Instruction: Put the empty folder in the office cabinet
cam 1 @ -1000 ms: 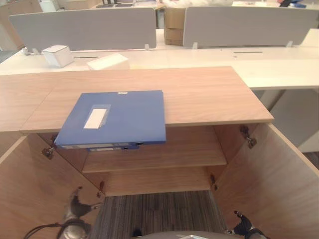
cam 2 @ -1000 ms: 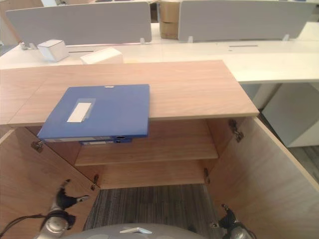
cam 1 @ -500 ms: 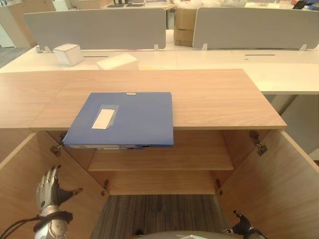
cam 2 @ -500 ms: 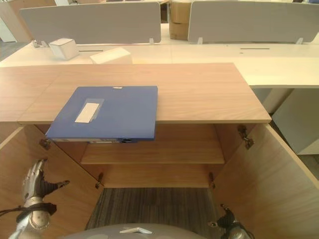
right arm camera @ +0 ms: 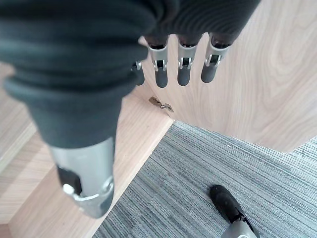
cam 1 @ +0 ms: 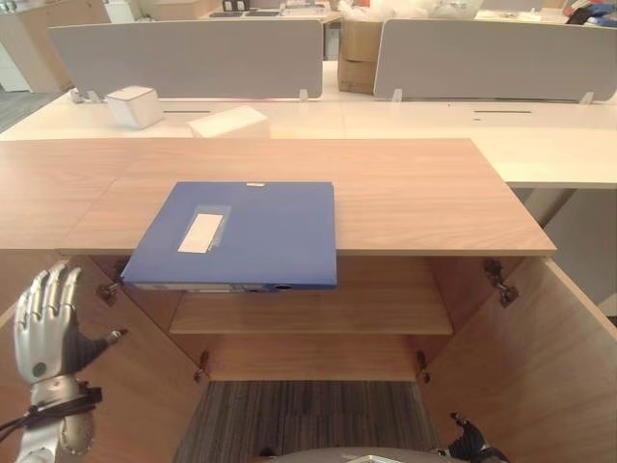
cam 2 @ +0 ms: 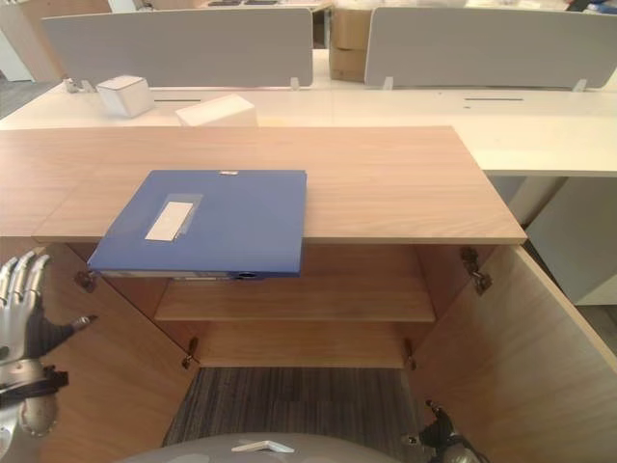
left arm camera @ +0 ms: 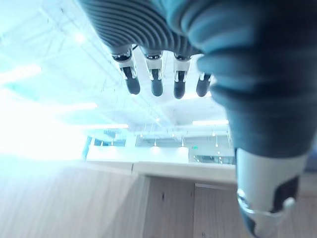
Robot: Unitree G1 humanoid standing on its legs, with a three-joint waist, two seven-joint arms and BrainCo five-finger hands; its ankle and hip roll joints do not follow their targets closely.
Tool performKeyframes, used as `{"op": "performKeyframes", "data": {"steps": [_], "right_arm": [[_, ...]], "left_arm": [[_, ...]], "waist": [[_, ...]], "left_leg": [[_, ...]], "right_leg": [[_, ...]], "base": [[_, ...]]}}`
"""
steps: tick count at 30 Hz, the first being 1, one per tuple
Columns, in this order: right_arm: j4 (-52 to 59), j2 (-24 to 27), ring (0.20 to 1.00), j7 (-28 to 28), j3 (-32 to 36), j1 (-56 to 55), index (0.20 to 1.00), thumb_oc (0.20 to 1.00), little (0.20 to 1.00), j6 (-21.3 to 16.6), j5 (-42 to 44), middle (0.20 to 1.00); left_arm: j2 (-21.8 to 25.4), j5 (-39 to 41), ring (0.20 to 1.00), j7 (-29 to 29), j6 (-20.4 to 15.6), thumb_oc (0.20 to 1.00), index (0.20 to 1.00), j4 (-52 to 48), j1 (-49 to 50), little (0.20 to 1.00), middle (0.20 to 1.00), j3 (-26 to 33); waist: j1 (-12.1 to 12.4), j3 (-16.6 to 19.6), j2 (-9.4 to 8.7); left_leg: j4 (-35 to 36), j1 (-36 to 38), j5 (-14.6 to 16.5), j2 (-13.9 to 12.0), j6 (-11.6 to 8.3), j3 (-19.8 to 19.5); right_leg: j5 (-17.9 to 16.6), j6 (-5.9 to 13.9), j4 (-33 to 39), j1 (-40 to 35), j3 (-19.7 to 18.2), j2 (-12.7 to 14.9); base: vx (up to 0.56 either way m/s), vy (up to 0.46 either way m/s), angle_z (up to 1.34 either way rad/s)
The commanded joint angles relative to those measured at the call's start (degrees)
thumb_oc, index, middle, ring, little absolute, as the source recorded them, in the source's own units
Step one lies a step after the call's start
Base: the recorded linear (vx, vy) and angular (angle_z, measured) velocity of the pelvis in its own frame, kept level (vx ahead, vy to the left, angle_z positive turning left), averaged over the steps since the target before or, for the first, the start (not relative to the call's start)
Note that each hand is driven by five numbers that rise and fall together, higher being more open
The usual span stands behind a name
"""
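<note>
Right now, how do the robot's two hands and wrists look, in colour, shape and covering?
The left hand has slim silver metallic fingers, jointed, with dark tips, and a thumb set apart. A dark band sits at its wrist above a silver-grey arm. In the wrist views a dark ribbed cover wraps the palm and thumb base of each hand. The right hand shows the same silver fingers with dark rounded tips.

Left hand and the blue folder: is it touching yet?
Apart. In the left eye view the left hand is raised with straight fingers in front of the open left cabinet door, with a clear gap up to the blue folder on the cabinet top.
</note>
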State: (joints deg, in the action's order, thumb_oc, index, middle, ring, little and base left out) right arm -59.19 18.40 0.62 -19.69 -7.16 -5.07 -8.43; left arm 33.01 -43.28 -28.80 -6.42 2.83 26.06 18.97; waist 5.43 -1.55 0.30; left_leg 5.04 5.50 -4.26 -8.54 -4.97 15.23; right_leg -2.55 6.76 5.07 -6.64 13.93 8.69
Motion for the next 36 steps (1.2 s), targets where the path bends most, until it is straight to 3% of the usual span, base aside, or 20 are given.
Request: {"op": "performKeyframes", "data": {"steps": [1,10,18,36], "right_arm": [[-3.35,-0.73,1.000,0.80,0.32,3.18,1.000,1.000,1.000,-1.62,-1.10,1.000],[-3.78,-1.45,1.000,0.78,-0.35,3.23,1.000,1.000,1.000,-1.75,-0.81,1.000],[-3.97,-1.60,1.000,1.20,-0.69,3.91,1.000,1.000,1.000,-1.76,0.35,1.000],[-3.95,-1.50,1.000,2.05,0.02,3.82,1.000,1.000,1.000,-1.87,2.30,1.000]], "left_arm": [[4.75,-2.84,1.000,-4.17,1.33,1.000,1.000,-2.27,-0.77,1.000,1.000,5.24],[4.61,-3.01,1.000,-5.23,0.13,1.000,1.000,-8.72,-0.25,1.000,1.000,8.92],[6.58,-1.63,1.000,-2.72,-2.39,1.000,1.000,-7.46,-3.07,1.000,1.000,1.24],[10.65,-1.22,1.000,0.22,-3.10,1.000,1.000,-1.98,-10.87,1.000,1.000,-10.00]], "waist": [[1.29,0.19,-1.49],[1.95,0.35,-2.08],[0.47,0.13,-1.89],[-2.71,-0.17,-1.45]], "left_leg": [[-0.04,0.19,2.80,-4.92,-4.35,-4.46],[-0.04,0.11,2.87,-4.75,-4.43,-4.74],[-0.04,0.96,3.07,-4.67,-4.43,-4.30],[-0.04,2.60,3.79,-4.67,-4.42,-2.20]], "right_leg": [[-2.10,5.32,-0.54,0.08,-0.30,7.40],[-2.16,5.34,-0.52,-0.34,0.28,7.46],[-2.23,5.28,-0.50,-0.54,-0.21,7.35],[-2.54,5.38,-0.47,0.55,-2.89,6.96]], "base": [[-0.02,-0.007,0.04],[-0.01,-0.008,0.06],[0.00,-0.001,-0.01],[0.02,0.005,-0.08]]}}
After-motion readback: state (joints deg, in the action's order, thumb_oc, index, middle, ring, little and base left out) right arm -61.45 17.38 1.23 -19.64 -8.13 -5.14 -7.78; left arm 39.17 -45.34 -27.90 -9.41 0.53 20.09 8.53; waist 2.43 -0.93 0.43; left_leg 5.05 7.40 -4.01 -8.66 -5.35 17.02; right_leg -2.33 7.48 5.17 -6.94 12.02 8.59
